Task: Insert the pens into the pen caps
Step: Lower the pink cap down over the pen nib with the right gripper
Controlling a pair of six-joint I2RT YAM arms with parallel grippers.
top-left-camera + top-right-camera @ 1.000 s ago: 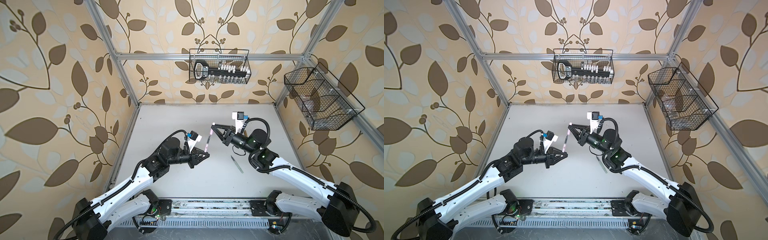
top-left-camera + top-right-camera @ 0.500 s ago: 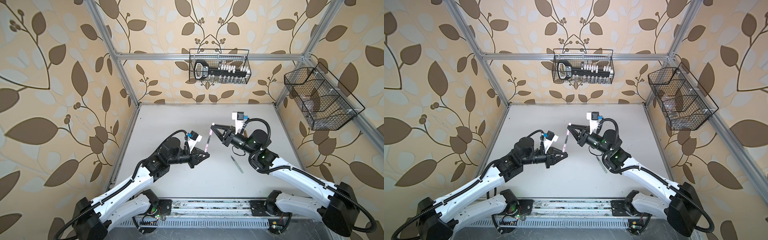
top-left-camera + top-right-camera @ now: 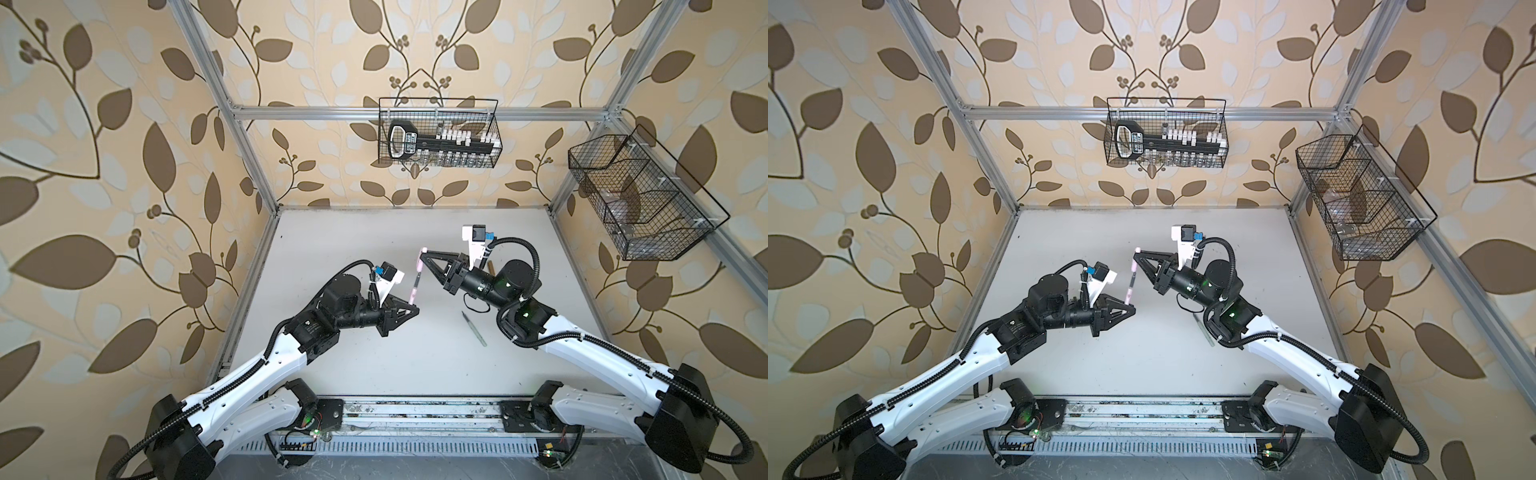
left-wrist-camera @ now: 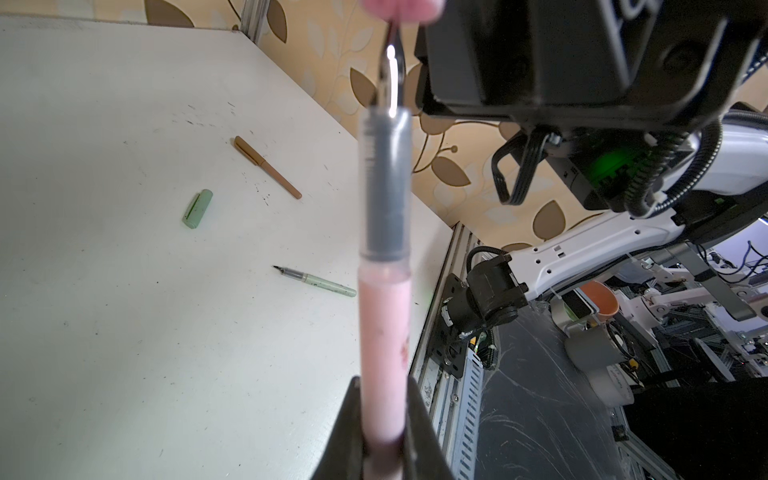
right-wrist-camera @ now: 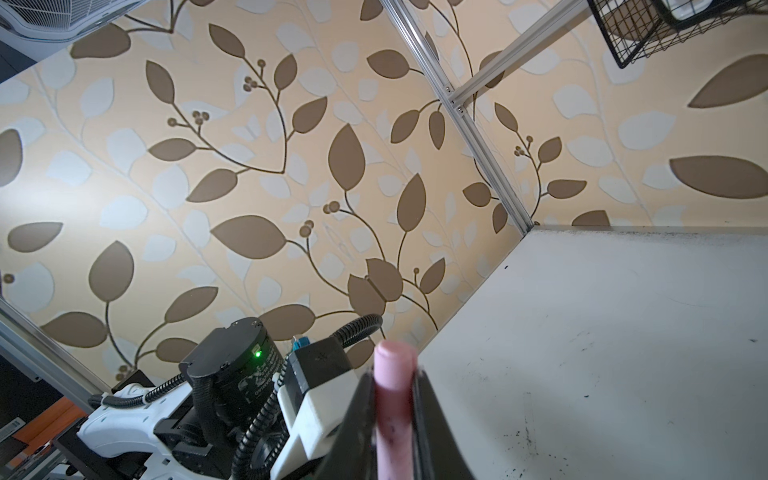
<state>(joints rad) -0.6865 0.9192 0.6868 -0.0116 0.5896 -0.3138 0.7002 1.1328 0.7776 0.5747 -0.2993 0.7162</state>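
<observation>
The pale pink pen (image 3: 414, 291) (image 3: 1129, 293) (image 4: 384, 332) hangs in the air over the middle of the table, with my left gripper (image 3: 415, 309) (image 3: 1133, 308) (image 4: 384, 395) shut on its rear end. My right gripper (image 3: 424, 252) (image 3: 1138, 251) (image 5: 395, 374) is shut on the pink pen cap (image 3: 421, 262) (image 5: 395, 395). The pen's dark tip sits at the cap's mouth (image 4: 401, 8); its grey grip section is still outside. On the table lie a green pen (image 3: 474, 328) (image 4: 320, 284), a green cap (image 4: 198, 208) and a brown pen (image 4: 266, 166) with its cap on.
A wire basket (image 3: 438, 139) with a tool hangs on the back wall. Another wire basket (image 3: 640, 199) hangs on the right wall. Aluminium frame posts stand at the table's corners, and a rail (image 3: 415, 419) runs along the front edge.
My right gripper with the pink cap has edged slightly left, toward the pen tip. The left arm and the pen have not visibly moved.
</observation>
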